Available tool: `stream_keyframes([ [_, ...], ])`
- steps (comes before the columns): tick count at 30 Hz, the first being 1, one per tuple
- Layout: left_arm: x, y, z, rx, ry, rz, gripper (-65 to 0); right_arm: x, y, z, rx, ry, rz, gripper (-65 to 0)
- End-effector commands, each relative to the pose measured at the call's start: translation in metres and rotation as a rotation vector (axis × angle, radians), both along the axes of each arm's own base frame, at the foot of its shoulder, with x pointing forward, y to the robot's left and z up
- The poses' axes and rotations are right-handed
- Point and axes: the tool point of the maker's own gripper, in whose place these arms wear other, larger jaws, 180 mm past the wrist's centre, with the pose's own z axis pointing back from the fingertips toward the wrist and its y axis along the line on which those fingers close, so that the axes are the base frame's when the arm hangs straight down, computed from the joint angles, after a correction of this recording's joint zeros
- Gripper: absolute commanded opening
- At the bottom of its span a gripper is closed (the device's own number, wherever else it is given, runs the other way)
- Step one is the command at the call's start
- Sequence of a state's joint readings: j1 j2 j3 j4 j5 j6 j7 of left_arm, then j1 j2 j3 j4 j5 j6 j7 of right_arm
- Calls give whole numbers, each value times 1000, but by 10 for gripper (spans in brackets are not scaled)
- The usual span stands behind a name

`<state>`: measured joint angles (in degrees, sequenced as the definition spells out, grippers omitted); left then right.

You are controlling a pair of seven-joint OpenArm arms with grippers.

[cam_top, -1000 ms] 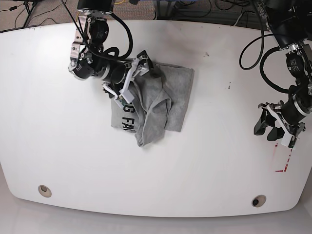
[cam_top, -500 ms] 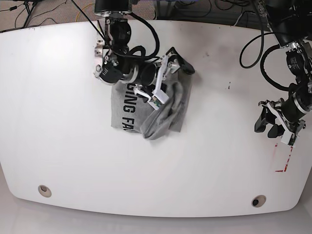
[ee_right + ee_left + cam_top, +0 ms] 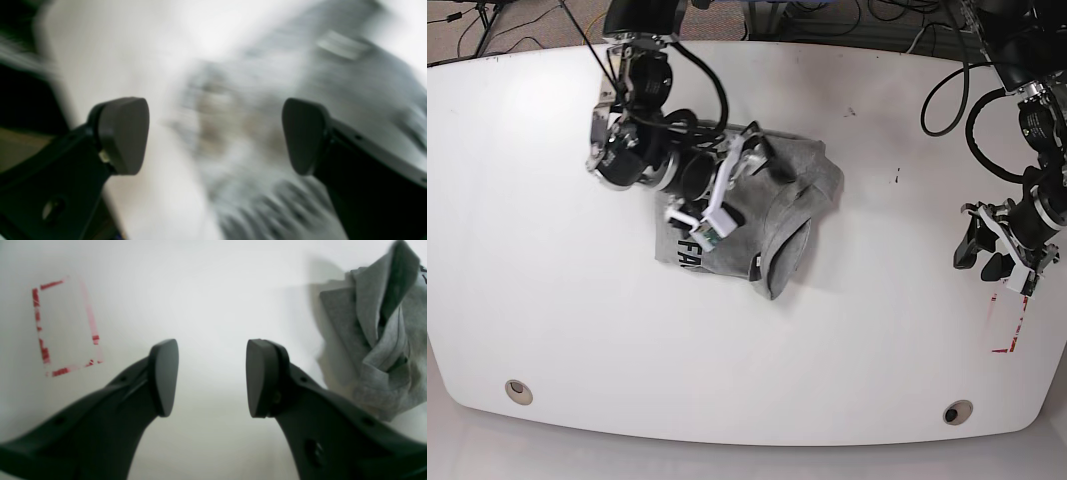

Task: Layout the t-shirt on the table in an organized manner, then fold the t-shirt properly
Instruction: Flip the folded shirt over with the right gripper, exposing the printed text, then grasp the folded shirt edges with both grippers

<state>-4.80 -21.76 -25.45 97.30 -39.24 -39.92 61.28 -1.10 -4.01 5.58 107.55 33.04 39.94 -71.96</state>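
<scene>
The grey t-shirt (image 3: 772,215) lies crumpled in a heap on the white table (image 3: 547,250), with part of its black lettering showing at its left edge. My right gripper (image 3: 735,185) hovers over the heap's left part, jaws wide open and holding nothing. Its wrist view is motion-blurred: wide-apart fingers (image 3: 125,133) over smeared grey fabric (image 3: 267,133). Far to the right, my left gripper (image 3: 985,262) is part open, well above bare table. In the left wrist view that gripper (image 3: 211,376) is empty, and the t-shirt (image 3: 377,340) lies beyond it to the right.
A red-outlined rectangle mark (image 3: 63,326) is on the table beside the left gripper, also seen as the red mark (image 3: 1007,325) near the right edge. Two grey grommet holes (image 3: 518,390) (image 3: 957,411) sit near the front edge. Cables (image 3: 847,20) hang behind the table.
My right gripper swung right across the shirt, then came back left. The heap changed shape and now spreads further right. The left arm has barely moved.
</scene>
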Motion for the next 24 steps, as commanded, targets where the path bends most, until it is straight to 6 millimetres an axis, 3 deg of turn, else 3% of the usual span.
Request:
stream_keyframes([
  [1, 4, -1, 19, 15, -61, -17, -343, 15, -12, 3, 10, -19, -34, -46],
  [10, 0, -7, 13, 19, -45, -33, -343, 51, -23, -1, 45, -12, -76, -46],
  [14, -1, -12, 10, 18, -35, -49, -343, 65, -17, -2, 70, 3, -72, -46],
  [18, -1, -20, 8, 25, -28, -74, -343, 73, 3, 1, 122, 23, -57, -46],
  [23, -10, -49, -5, 39, 10, -167, -343, 80, -4, 9, 108, -6, -64, -46],
  [24, -13, -63, -10, 41, 23, -211, -343, 84, -19, 11, 77, -25, -80, -46],
])
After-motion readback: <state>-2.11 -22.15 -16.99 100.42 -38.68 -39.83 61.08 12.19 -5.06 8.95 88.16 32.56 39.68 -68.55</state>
